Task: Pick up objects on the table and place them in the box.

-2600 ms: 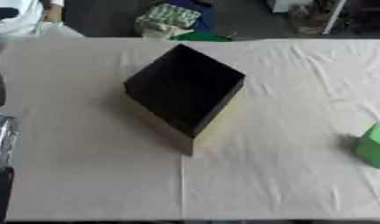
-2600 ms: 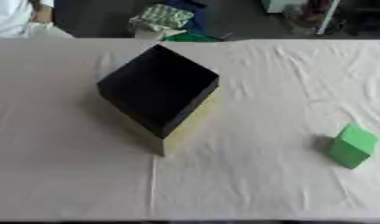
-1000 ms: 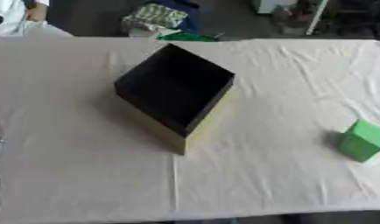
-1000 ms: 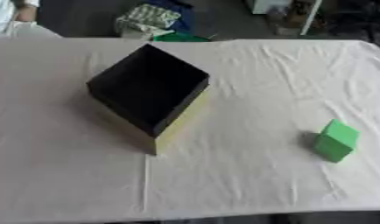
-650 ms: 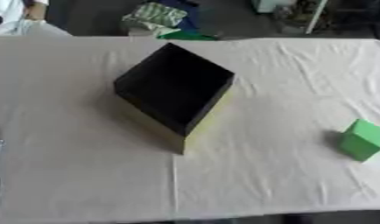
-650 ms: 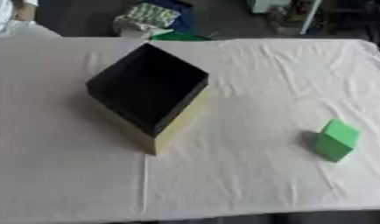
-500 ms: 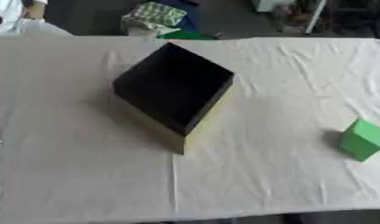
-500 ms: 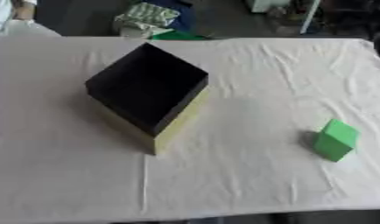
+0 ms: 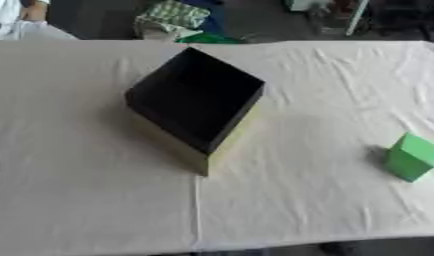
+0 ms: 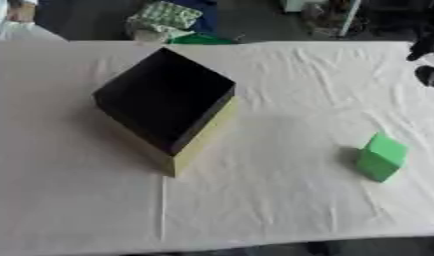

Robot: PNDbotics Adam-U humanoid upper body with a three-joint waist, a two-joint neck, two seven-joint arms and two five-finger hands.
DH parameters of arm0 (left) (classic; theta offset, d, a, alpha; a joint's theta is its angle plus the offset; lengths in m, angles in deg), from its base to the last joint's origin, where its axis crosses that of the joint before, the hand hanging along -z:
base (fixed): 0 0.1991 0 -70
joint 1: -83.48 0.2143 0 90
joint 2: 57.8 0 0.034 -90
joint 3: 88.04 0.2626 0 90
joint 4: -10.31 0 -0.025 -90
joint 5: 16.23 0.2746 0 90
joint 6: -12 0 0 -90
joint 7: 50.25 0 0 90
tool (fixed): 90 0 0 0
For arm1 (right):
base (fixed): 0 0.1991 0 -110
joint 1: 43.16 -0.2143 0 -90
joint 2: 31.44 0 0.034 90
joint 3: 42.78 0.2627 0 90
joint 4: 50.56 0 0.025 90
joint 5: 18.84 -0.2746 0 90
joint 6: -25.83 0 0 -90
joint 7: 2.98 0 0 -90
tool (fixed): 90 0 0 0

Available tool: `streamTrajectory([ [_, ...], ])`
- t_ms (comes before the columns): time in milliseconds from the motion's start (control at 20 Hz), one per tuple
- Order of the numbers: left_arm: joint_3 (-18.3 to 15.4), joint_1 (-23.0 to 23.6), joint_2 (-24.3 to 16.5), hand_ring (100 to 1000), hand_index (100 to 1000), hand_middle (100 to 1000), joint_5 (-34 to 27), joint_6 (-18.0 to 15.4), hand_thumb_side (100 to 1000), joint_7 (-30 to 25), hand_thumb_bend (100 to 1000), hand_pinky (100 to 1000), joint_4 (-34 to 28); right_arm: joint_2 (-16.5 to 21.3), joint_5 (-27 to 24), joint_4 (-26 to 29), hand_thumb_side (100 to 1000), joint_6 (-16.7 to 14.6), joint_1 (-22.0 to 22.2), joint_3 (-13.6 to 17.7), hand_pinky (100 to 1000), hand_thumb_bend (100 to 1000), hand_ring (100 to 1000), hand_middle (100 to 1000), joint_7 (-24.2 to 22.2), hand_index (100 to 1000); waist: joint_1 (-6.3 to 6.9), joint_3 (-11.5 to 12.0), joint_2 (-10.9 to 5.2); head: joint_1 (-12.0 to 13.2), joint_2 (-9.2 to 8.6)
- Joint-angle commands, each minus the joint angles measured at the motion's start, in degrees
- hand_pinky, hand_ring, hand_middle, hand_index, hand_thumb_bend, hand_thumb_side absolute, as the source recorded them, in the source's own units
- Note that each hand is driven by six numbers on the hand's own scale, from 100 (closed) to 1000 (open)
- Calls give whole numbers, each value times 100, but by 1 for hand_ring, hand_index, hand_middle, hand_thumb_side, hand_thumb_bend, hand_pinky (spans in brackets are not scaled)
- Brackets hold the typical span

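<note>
Sitting unmoved near the right edge of the white-clothed surface [image 9: 98,200], the green cube-shaped block [image 10: 381,156] remains well apart from the open black-lined square box [image 10: 165,106], and a dark shape, likely the right robot hand, now shows at the top right edge

Dark shape, possibly right hand [image 10: 426,47], now showing at right edge; nothing else moved.

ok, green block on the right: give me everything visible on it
The green block is a small plain cube, matte, with its top face lighter than its shaded sides. It sits flat on the white tablecloth, turned corner-on to the camera, near the table's right edge and well apart from the open black box. Nothing but the cloth touches it, and no hand is near.
</note>
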Motion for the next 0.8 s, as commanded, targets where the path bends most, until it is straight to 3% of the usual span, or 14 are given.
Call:
streamTrajectory([
  [50,21,-83,-137,749,771,688,-39,9,834,-50,159,666,-114,118,-87,28,1000,-73,-267,-77,976,100,958,927,-22,918,3,8,-61,-63,-23],
  [800,70,-50,-79,749,770,687,-130,51,845,-145,150,665,-114,-845,20,-342,1000,-94,-1779,-931,962,100,948,916,-30,915,4,62,-96,-218,-38],
])
